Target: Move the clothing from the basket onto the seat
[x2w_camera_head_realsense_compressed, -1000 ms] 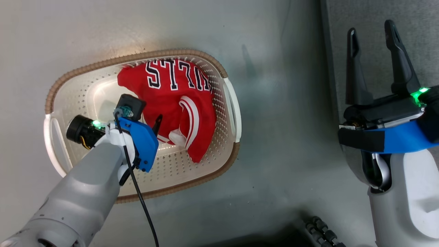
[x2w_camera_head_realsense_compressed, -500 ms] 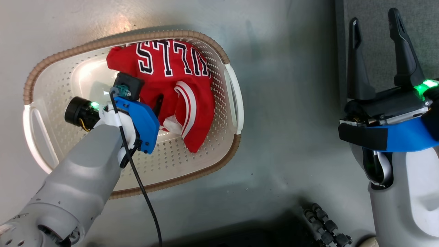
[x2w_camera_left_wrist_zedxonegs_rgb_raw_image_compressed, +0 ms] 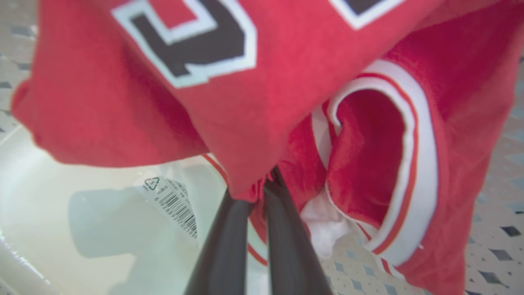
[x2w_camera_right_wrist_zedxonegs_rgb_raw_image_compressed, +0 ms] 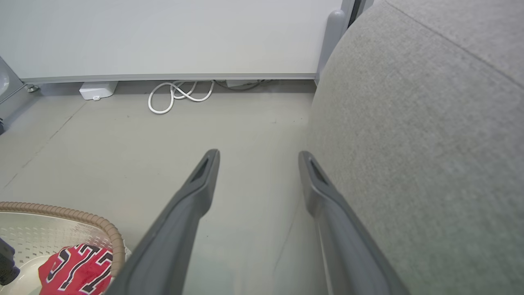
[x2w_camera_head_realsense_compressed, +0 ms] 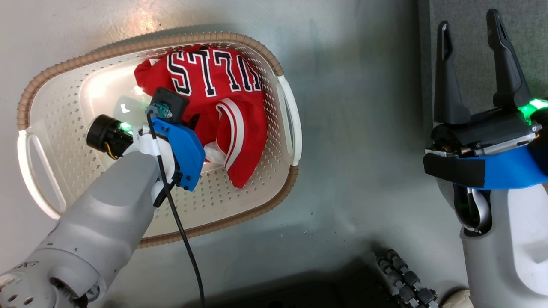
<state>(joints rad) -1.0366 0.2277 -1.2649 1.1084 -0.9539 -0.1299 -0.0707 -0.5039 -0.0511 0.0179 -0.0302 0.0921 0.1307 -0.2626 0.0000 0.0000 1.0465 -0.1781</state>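
Light is soft and falls from overhead. In the head view the glossy floor (x2w_camera_head_realsense_compressed: 351, 128) carries a warm glare patch just beyond the basket (x2w_camera_head_realsense_compressed: 60, 128), and a white hotspot burns on the basket's shiny bottom. A dim shadow lies on the floor to the basket's right, and that view's bottom edge falls nearly black. Small green lamps (x2w_camera_head_realsense_compressed: 125, 126) glow at both wrists. The left wrist view is very close and soft: the clothing (x2w_camera_left_wrist_zedxonegs_rgb_raw_image_compressed: 266, 123) blurs toward the edges and the fingers (x2w_camera_left_wrist_zedxonegs_rgb_raw_image_compressed: 223, 246) of the left hand (x2w_camera_left_wrist_zedxonegs_rgb_raw_image_compressed: 256, 192) are out of focus, while the barcode label (x2w_camera_left_wrist_zedxonegs_rgb_raw_image_compressed: 174, 203) is fairly sharp. The right wrist view is evenly lit and crisp, showing the seat (x2w_camera_right_wrist_zedxonegs_rgb_raw_image_compressed: 430, 143) weave, with wide-angle bowing at its borders.
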